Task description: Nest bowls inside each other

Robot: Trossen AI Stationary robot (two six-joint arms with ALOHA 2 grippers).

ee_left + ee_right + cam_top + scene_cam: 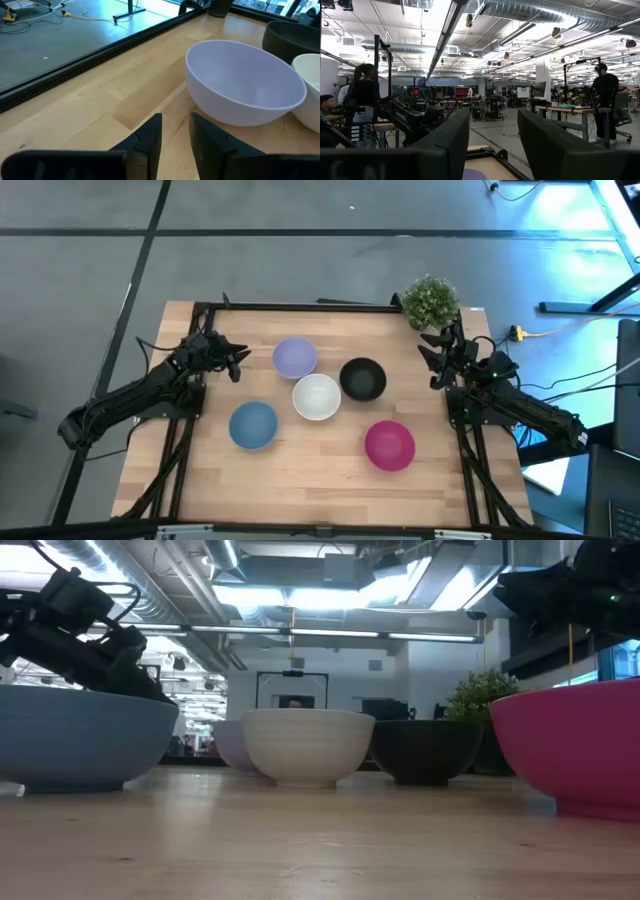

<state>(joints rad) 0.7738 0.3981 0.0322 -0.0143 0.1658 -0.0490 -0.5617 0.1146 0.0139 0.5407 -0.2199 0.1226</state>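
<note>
Five bowls stand apart on the table, none nested. The lavender bowl is nearest the far edge, the white bowl is just beside it toward the front, and the black bowl is close at the white one's right. The blue bowl sits to the front left and the magenta bowl to the front right.

The table is of pale wood planks inside a dark frame, on a grey floor. A small green potted plant stands at the far right corner. Behind is a big workshop with ceiling ducts, strip lights and people at benches. No writing can be read.

The left gripper hangs low left of the lavender bowl, fingers slightly parted, holding nothing. The right gripper is raised by the plant, pointing level into the room, fingers apart and empty.
</note>
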